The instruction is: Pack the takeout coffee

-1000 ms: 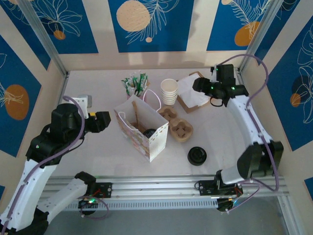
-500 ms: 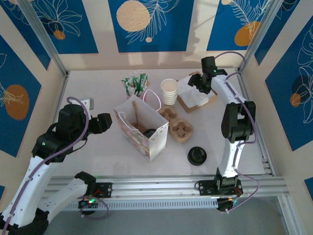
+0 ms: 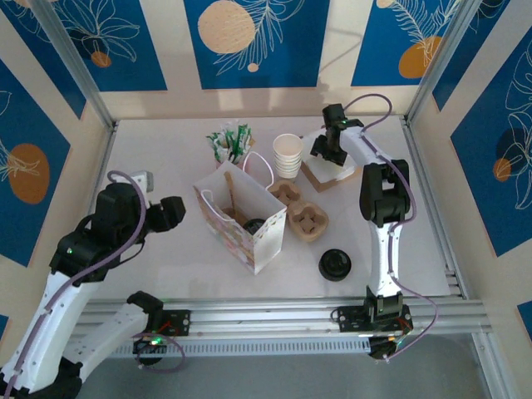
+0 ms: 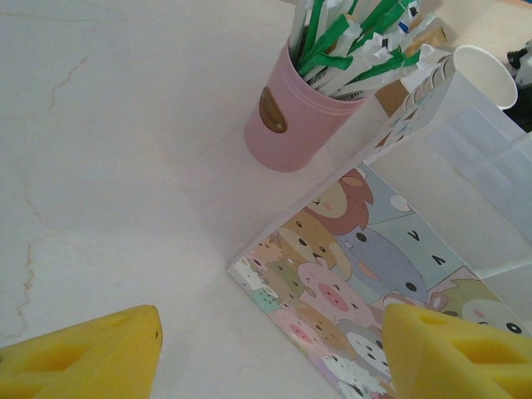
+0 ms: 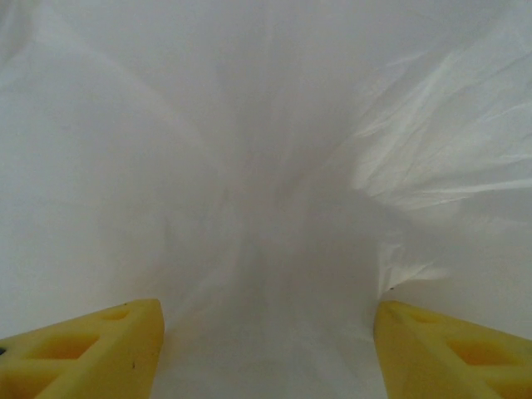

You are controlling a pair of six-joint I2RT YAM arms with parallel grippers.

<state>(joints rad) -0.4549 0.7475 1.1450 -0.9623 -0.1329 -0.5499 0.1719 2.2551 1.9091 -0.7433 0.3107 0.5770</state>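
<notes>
The paper bag printed with cartoon animals stands open in the middle of the table; its side shows in the left wrist view. Deep inside it lies something dark and round; I cannot tell whether this is the black lid of the takeout coffee. My left gripper hovers left of the bag, open, its yellow fingertips wide apart with nothing between them. My right gripper is at the back right, open, right above crumpled white paper.
A pink cup of wrapped stirrers stands behind the bag. A stack of lidless cream cups is beside it. A cardboard cup carrier lies right of the bag, a low black lid in front. A brown tray holds the white paper.
My right arm has swung left from the back right, bringing its gripper over the white paper. The left arm has drifted slightly down and back from the bag.
</notes>
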